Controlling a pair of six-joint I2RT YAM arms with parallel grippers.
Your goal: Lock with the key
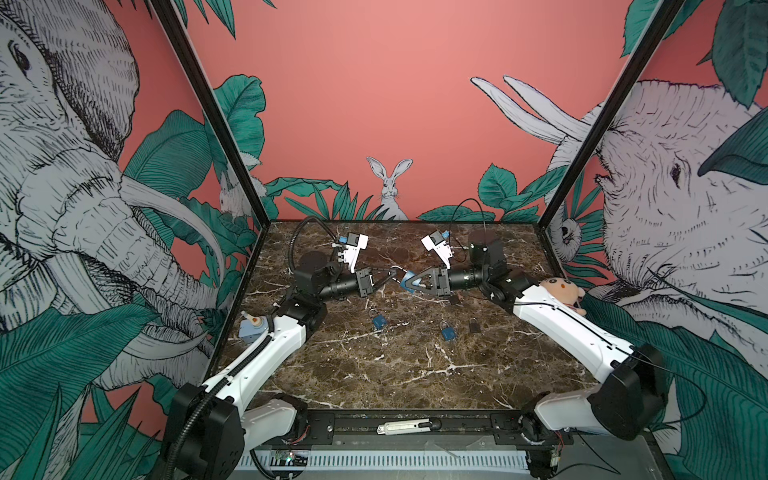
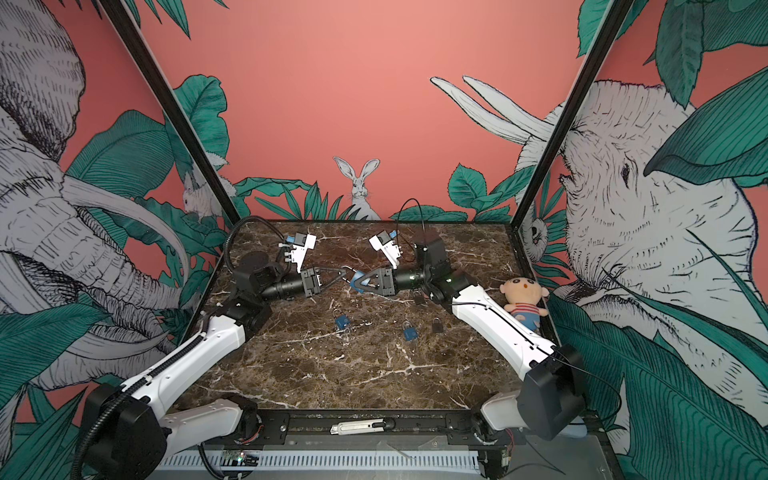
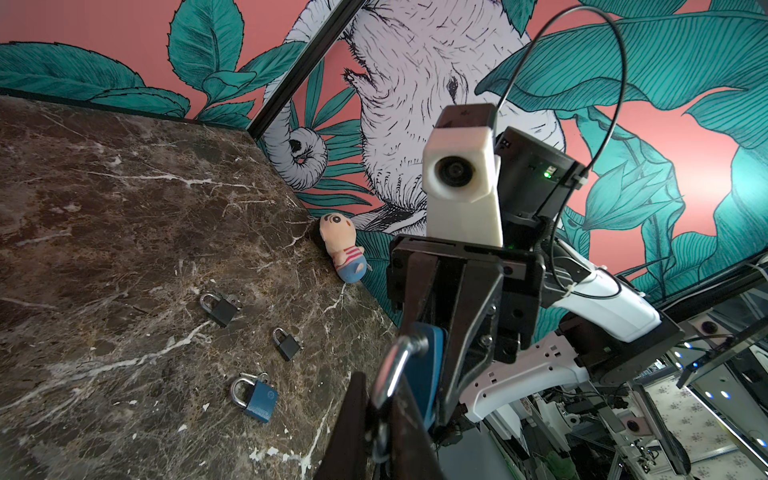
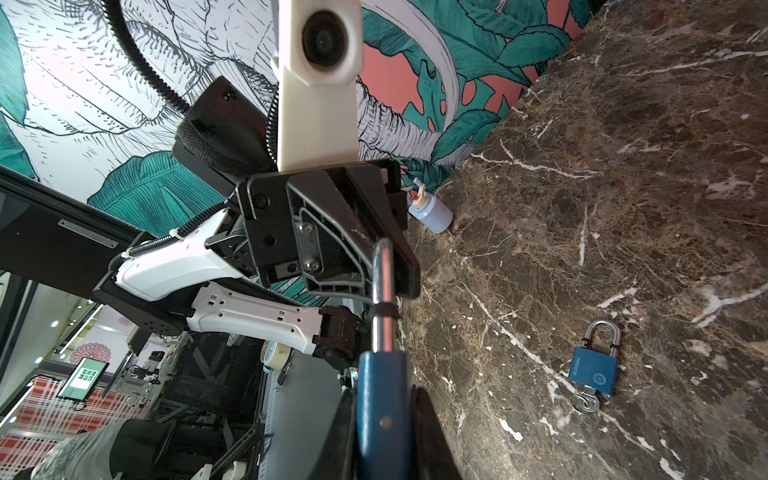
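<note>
Though the whole job hangs on it, the tiny flat silvery metal key (image 4: pixel 585 402) sits in neither gripper. The right wrist view shows its rounded head poking from the keyhole end of a loose padlock (image 4: pixel 593 371), small, blue-bodied, steel-shackled, lying flat. Blade hidden, presumably seated in the cylinder. Key is bright, thin, far smaller than the lock body, and easy to lose against the veined brown marble table (image 1: pixel 415 374). In a top view the loose padlock lies at roughly 7 o'clock from the held padlock (image 1: pixel 406 286), a second blue-bodied lock raised clear of the table, about 12 o'clock from the table's middle. Right gripper (image 1: pixel 409 283) is clamped across its blue body, likely serving as a vice. Left gripper (image 1: pixel 392 273) is pinched tight on the bend of the steel shackle, which looks drawn out of the body. I judge the pair are set to work shackle against body. Keyhole end of the held padlock is masked by fingers, so cannot tell whether a key sits there. A spare blue padlock (image 1: pixel 448 332) lies at 5 o'clock and two small black padlocks (image 1: pixel 475 325) near 4 o'clock, all untouched. Striped plush doll (image 1: pixel 561 291) at 3 o'clock, against the wall.
</note>
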